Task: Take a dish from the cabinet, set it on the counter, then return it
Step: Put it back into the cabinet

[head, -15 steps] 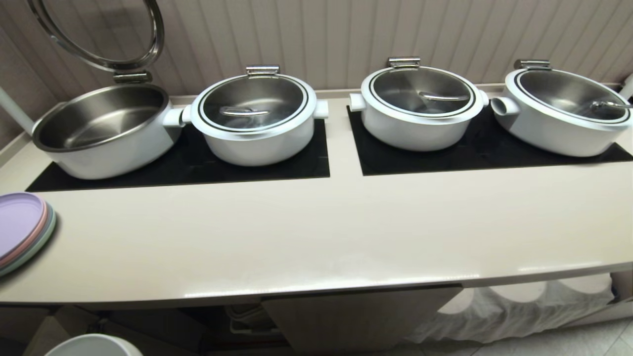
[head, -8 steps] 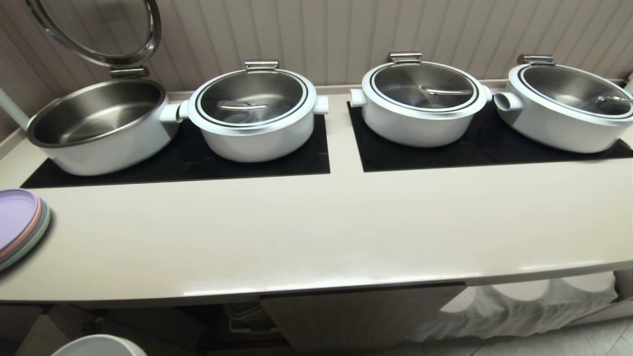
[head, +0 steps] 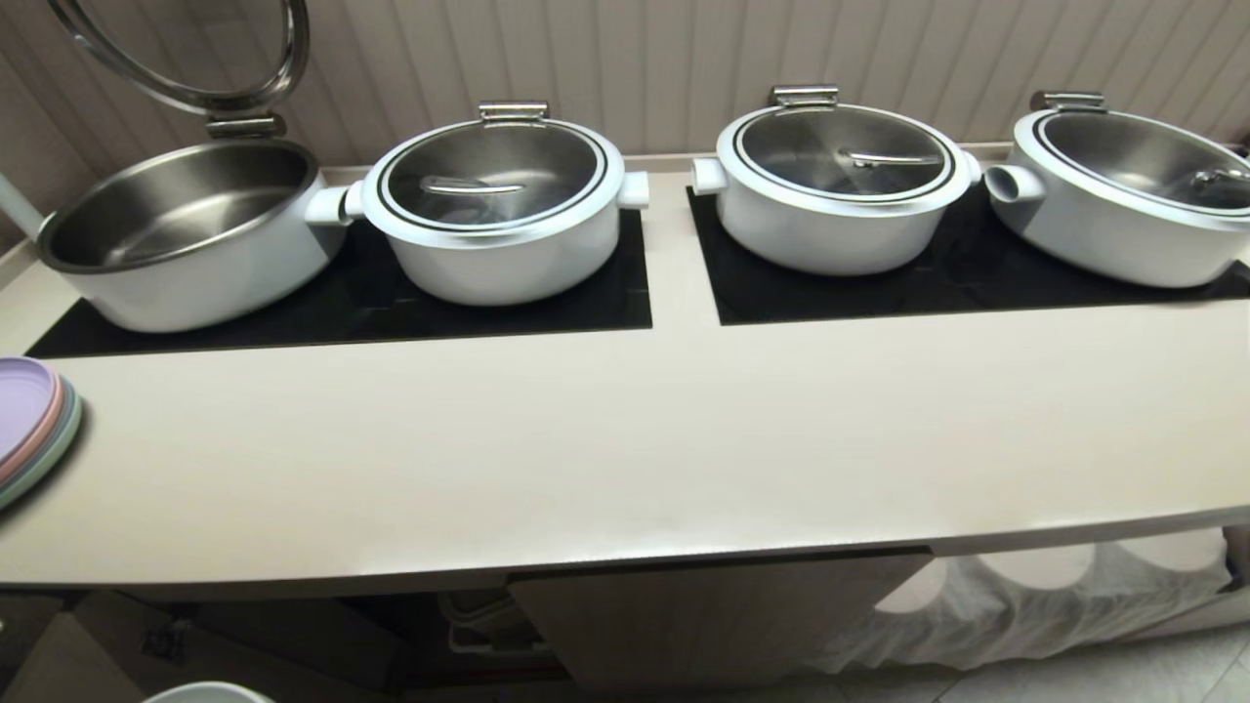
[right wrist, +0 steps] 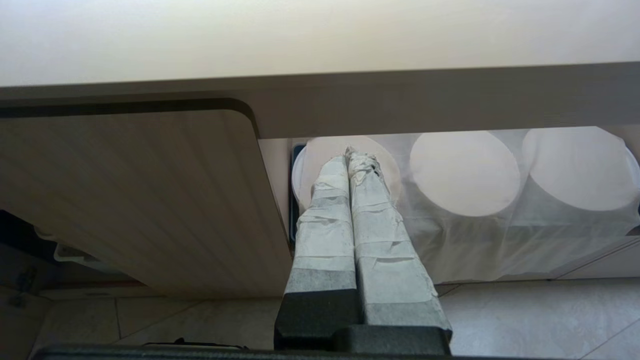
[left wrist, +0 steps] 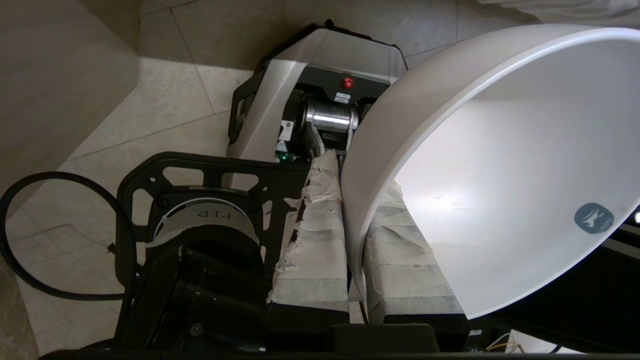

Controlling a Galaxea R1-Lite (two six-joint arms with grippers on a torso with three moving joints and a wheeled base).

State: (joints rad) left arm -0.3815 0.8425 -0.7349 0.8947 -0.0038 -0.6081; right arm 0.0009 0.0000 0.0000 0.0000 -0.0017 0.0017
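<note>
4 white pots (head: 498,220) stand in a row at the back of the counter (head: 625,449), 2 on each black glass panel (head: 361,303); we see the leftmost one open with its round lid (head: 186,49) tipped up against the fluted wall, the other 3 covered. At the counter's left end we find a stack of flat pastel plates (head: 29,425), lilac on top. The broad front strip of the counter is bare. Below its rounded edge the cabinet (head: 703,615) shows a flat wood-grain door, with dark open space to its left and white discs under thin cloth (head: 1035,596) to its right. Our left gripper (left wrist: 350,200) is down below counter level, over the tiled floor and the robot's own base (left wrist: 320,100); its 2 taped fingers (left wrist: 312,240) pinch the rim of the dish (left wrist: 500,170), 1 inside the wall and 1 outside, and the bowl is tilted on its side. In the head view only a sliver of the dish (head: 205,693) peeks up at the bottom edge. Our right gripper (right wrist: 355,155) hangs parked facing the cabinet front, fingers pressed together with nothing between them
</note>
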